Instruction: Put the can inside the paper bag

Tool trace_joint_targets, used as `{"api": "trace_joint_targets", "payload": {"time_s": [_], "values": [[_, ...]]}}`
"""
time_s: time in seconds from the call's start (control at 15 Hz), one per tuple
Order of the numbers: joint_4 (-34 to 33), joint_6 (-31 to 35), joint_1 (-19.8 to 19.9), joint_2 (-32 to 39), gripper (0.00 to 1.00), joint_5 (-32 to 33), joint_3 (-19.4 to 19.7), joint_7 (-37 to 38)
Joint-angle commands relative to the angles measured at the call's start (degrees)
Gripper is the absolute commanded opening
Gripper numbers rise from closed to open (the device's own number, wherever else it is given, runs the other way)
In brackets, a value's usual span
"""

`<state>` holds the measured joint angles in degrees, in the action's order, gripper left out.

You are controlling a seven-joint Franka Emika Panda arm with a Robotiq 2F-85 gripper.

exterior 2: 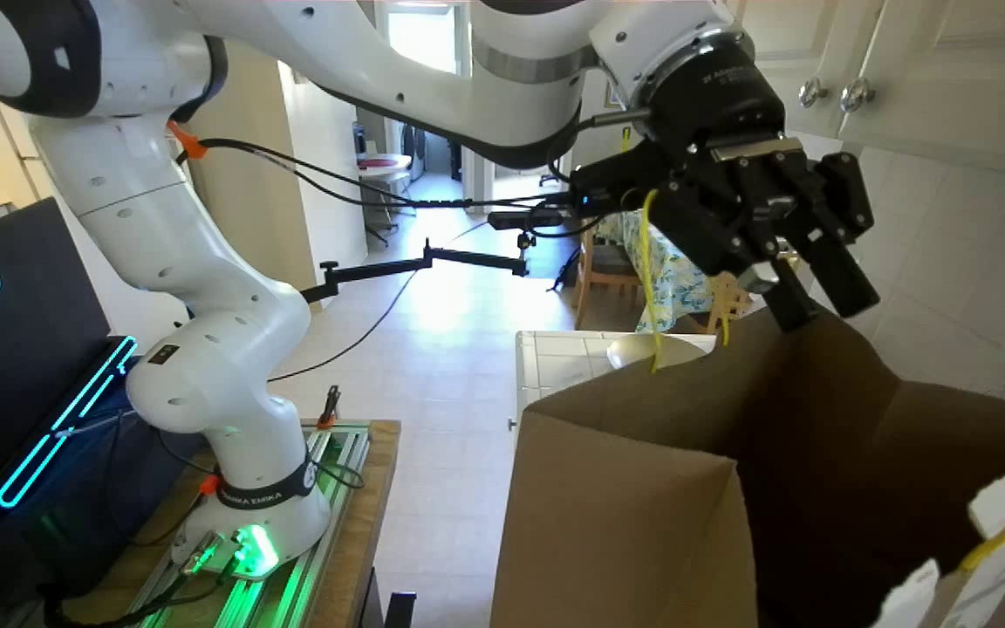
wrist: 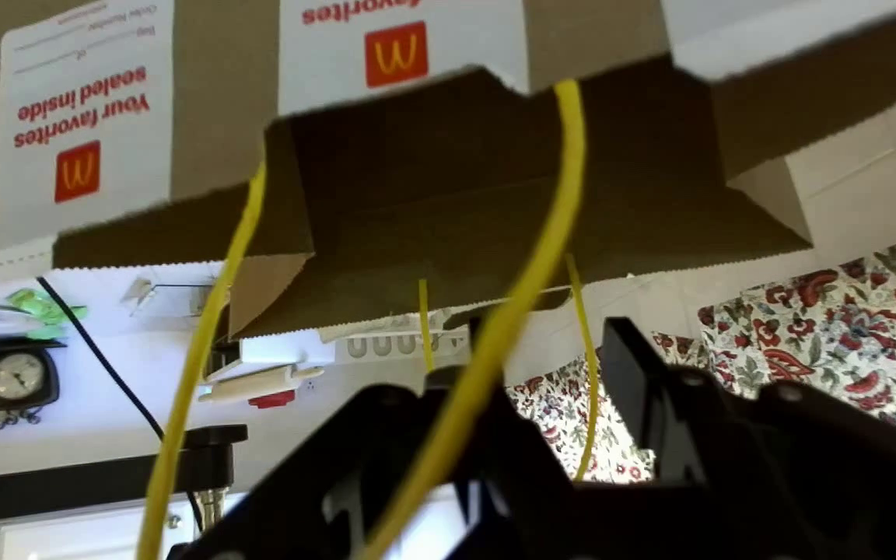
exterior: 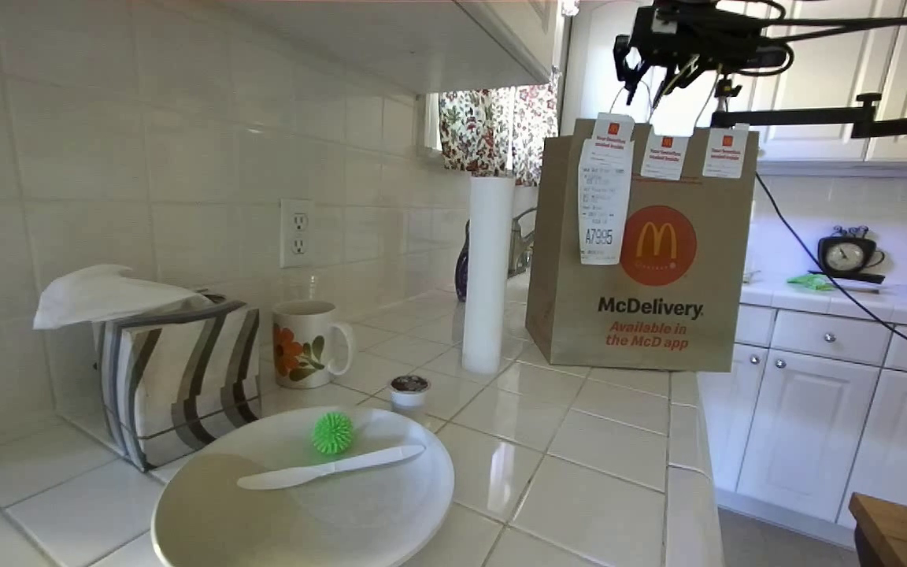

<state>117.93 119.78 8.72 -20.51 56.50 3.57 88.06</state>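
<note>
The brown paper bag stands upright on the counter with its top open. It also shows in an exterior view and in the wrist view. My gripper is above the bag's mouth. In the wrist view the gripper has its fingers spread, with nothing between the pads. In an exterior view the gripper tilts down over the bag's rim. A yellow handle of the bag crosses in front of one finger. The can is out of view; the deep inside of the bag is dark and hidden.
A tall white cylinder stands beside the bag. A flowered mug, a small pod cup, a striped napkin holder and a plate with a knife and green ball are on the counter. A wall cabinet overhangs it.
</note>
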Motion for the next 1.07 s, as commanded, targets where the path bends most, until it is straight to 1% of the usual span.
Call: {"api": "trace_joint_targets", "payload": {"time_s": [0.0,0.2,0.27,0.4,0.47,0.6,0.8,1.0], "values": [[-0.7,-3.2,-1.2,-4.5,0.71,0.6,-2.6,-3.2],[-1.4,-4.3,-2.8,-8.2,0.93,0.7,-5.3,-6.3],[-1.6,-4.2,-3.6,-9.3,0.98,0.0,-5.9,-7.6],[-1.5,-3.8,-6.3,-11.3,1.0,-4.3,-6.1,-12.2],[-1.3,-3.2,-8.2,-12.2,1.0,-8.3,-5.4,-15.7],[-1.4,-3.5,-9.9,-13.3,1.0,-14.7,-5.5,-19.9],[-1.4,-5.1,-11.1,-14.8,1.0,-25.2,-5.9,-26.7],[-1.9,-6.9,-11.0,-16.1,1.0,-36.5,-6.2,-33.5]]}}
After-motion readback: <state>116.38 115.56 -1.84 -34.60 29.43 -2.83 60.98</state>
